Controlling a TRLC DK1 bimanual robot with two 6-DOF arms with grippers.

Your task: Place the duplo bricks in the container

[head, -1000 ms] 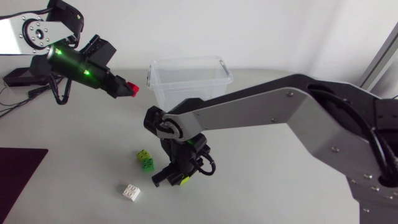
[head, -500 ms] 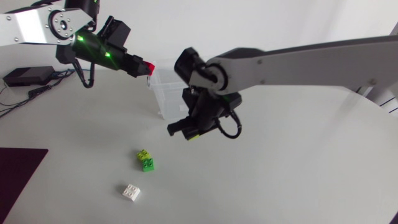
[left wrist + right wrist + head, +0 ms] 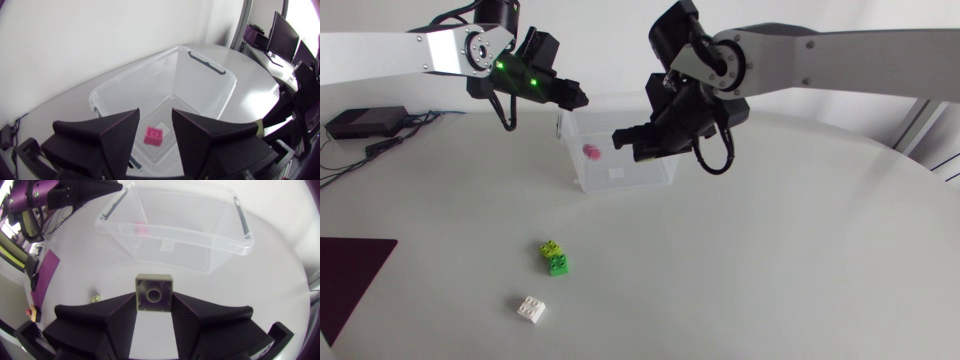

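Olive brick pinched in right claw, hollow underside facing wrist, left claw spread, empty

We're finding no legible txt, nos. or signs in any view. We're seeing just one small pale label on the floor of the clear plastic container, and we're not managing to read its print: too small.
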